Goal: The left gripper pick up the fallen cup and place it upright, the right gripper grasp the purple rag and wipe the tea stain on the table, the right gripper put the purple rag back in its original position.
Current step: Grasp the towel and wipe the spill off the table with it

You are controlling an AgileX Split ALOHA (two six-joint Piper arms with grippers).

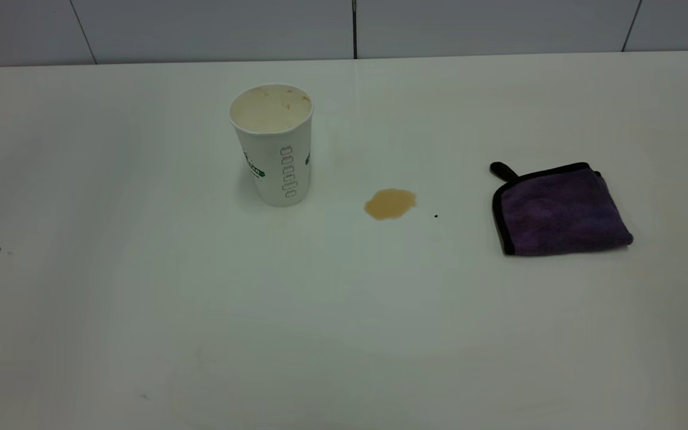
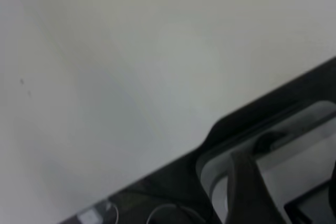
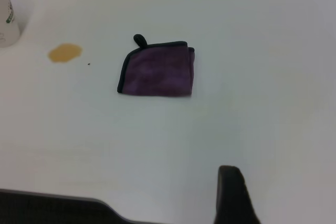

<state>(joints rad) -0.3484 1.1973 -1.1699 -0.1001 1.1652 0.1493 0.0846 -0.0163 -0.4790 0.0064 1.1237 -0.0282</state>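
A: Nearest the lens in the right wrist view is one black finger (image 3: 233,195) of the right gripper (image 3: 233,198), high over bare table (image 3: 273,103). Only that finger shows, but the jaws are spread. The left gripper (image 2: 262,182) is a dark blur by the table's edge in its own view; its jaws are partly open. Neither arm appears in the outside view.

B: And outward from the right jaws?

A: The purple rag (image 1: 562,209) lies flat and folded, well apart from that finger, ahead of it at roughly eleven o'clock in the wrist view. In the outside view it sits at three o'clock from the tea stain (image 1: 390,203), with its black loop pointing to ten o'clock and its longer side running nearly across the table.

B: The cup?

A: The cup (image 1: 272,143) already stands upright, mouth up, at ten o'clock from the stain and near it, not touching.

B: So the rag is next?

A: I judge so. The right arm is the nearer one; it must reach forward, then sweep towards nine o'clock across the stain.
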